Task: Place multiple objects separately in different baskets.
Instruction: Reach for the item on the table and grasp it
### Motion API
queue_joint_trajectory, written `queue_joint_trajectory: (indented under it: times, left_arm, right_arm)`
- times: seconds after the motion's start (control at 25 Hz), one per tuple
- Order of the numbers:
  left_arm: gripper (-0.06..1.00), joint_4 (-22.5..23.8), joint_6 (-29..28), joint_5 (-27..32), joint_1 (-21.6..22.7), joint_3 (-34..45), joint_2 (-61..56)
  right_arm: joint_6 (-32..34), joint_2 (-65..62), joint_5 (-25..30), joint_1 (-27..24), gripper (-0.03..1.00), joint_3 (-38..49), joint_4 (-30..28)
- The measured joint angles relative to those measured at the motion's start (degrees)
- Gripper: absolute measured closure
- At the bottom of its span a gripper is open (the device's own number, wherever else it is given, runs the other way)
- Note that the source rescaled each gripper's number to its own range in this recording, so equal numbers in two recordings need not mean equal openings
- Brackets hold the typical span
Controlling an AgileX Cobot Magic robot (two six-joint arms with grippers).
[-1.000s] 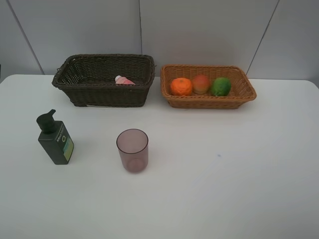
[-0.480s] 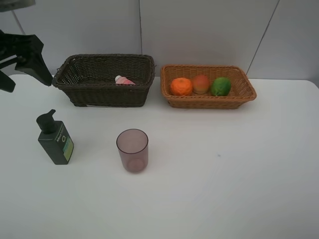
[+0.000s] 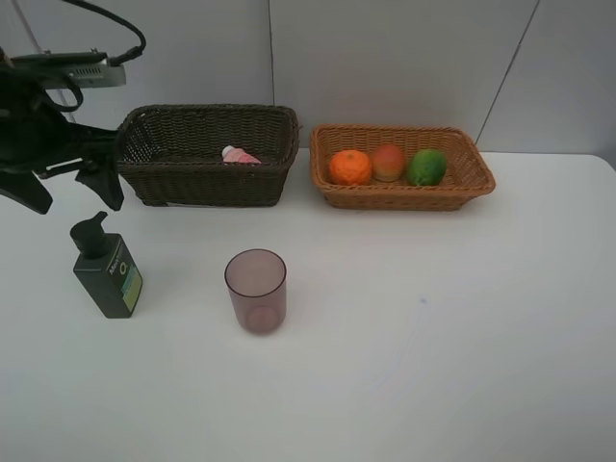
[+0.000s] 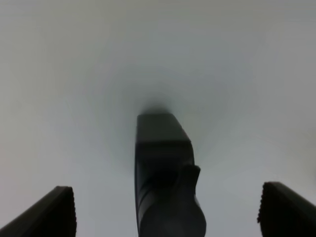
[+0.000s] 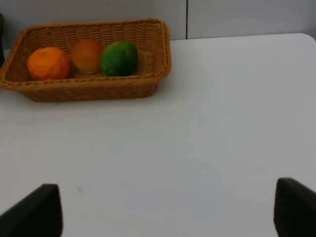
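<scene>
Left gripper (image 3: 75, 197), jaws spread wide and empty, hung above dark green rectangular plastic pump bottle (image 3: 108, 274), which stood upright near left edge of white desk (image 3: 433, 337). Right gripper (image 5: 165, 210) likewise spread, holding nothing. We judged bottle stiff, smooth-sided, likely slippery, perhaps weighted by liquid. Best hold: across flat body below collar, not pump head. Likely destination: dark brown woven wicker basket (image 3: 202, 178) at far edge.

We saw the pink bottle (image 3: 239, 155) lying in the dark basket (image 3: 207, 185), upper left; tangerine (image 3: 349, 167), peach (image 3: 388, 162), lime (image 3: 425, 166) lined the tan basket (image 3: 399, 197); pump bottle (image 3: 108, 269) and mauve cup (image 3: 256, 290) stood upright, left of centre.
</scene>
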Motion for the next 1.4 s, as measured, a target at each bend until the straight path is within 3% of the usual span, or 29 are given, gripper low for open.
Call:
queue_joint_trajectory:
  times: [0.12, 0.28, 0.72, 0.96, 1.4]
  left_arm:
    - [-0.02, 4.80, -5.05, 0.00, -3.51, -0.04, 0.00]
    - [-0.04, 5.38, -8.80, -0.31, -4.76, -0.06, 0.00]
    - [-0.06, 5.26, -7.64, -1.01, -4.76, 1.24, 3.43]
    - [-0.06, 5.92, -10.04, -1.67, -4.76, 1.55, 5.46]
    - [-0.06, 5.98, -12.69, -12.19, -4.76, 9.66, 6.82]
  right_arm:
    - [0.00, 0.00, 0.00, 0.00, 0.16, 0.00, 0.00]
    - [0.00, 0.00, 0.00, 0.00, 0.16, 0.00, 0.00]
    - [0.00, 0.00, 0.00, 0.00, 0.16, 0.00, 0.00]
    - [0.00, 0.00, 0.00, 0.00, 0.16, 0.00, 0.00]
    - [0.00, 0.00, 0.00, 0.00, 0.16, 0.00, 0.00]
